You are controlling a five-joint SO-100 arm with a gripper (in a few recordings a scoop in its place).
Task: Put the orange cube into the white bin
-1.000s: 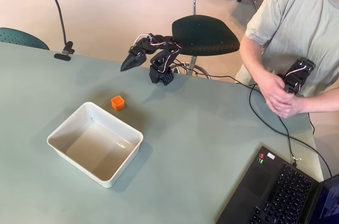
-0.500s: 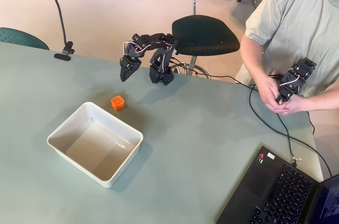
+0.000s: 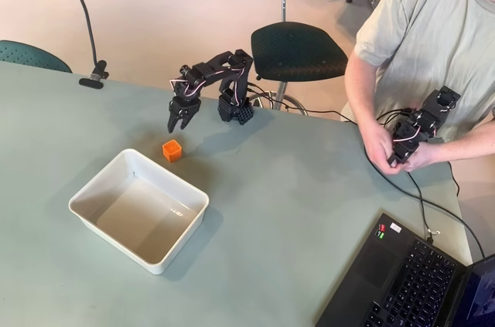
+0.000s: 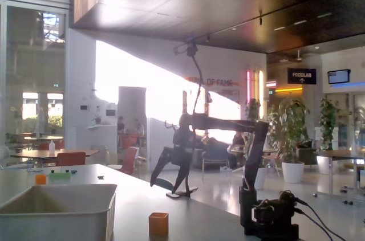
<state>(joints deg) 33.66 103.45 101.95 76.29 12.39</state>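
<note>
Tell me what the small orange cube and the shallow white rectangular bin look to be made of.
The small orange cube looks like moulded or printed plastic: uniform bright colour, matte faces, and what seems a hollow open top. The shallow white rectangular bin looks like smooth plastic with a slight gloss: rounded corners, a rolled rim, and faint reflections on its floor. Neither material is certain from looks alone.
</note>
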